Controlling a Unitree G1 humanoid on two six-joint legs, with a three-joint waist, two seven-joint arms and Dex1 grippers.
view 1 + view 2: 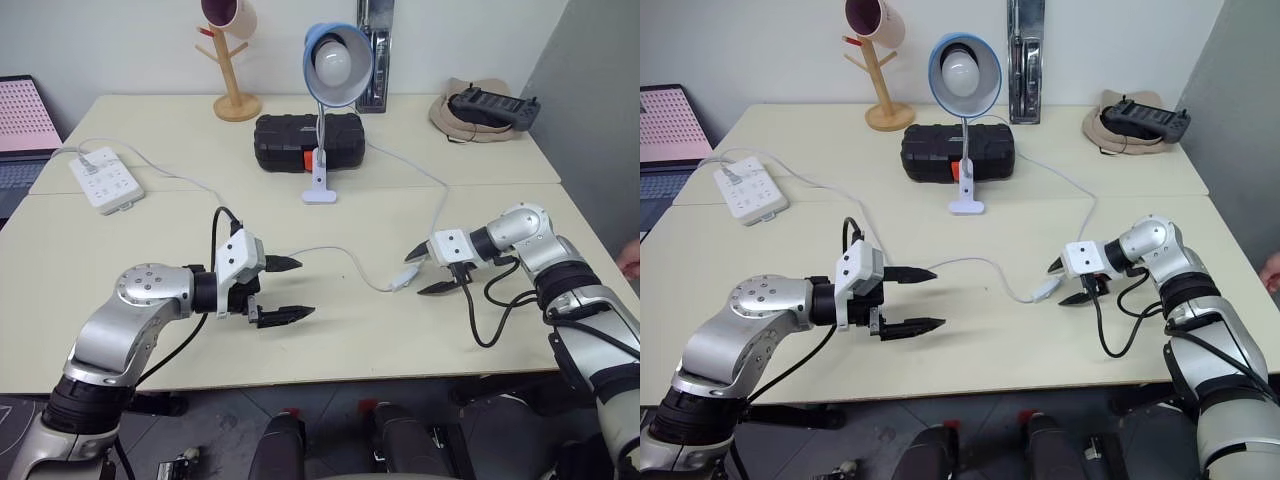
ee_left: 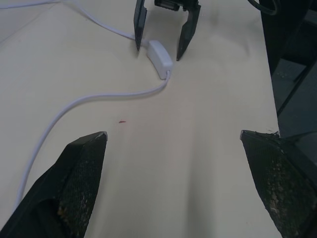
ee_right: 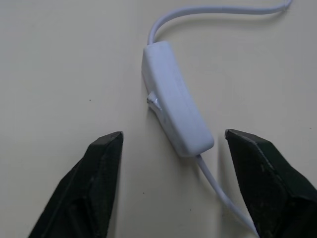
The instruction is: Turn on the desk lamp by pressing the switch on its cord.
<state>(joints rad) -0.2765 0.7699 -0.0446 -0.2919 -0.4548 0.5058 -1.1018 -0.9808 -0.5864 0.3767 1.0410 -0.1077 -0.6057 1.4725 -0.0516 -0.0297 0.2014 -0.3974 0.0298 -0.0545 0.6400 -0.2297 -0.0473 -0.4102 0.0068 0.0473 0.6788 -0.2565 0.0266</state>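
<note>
— Right wrist view first: where is the switch (image 3: 176, 113)?
— It lies flat on the table (image 3: 59, 59), between the two black fingers of the right gripper (image 3: 173, 173) and just ahead of their tips, its rocker on the side facing one finger. Neither finger touches it; the jaws stand apart with the switch in the gap.
— And the cord (image 1: 330, 252)?
— It runs out of both ends of the switch: one way along the tabletop toward the left gripper (image 1: 285, 290), the other way back past the right fingers up to the lamp (image 1: 335, 70).
— What about the left fingers?
— Spread wide and holding nothing. They point across the table at the switch, well apart from it, with a loop of cord lying beyond their tips.
— Is the lamp lit?
— Its bulb looks dark. It stands beyond both grippers, in front of a black case (image 1: 307, 140).
</note>
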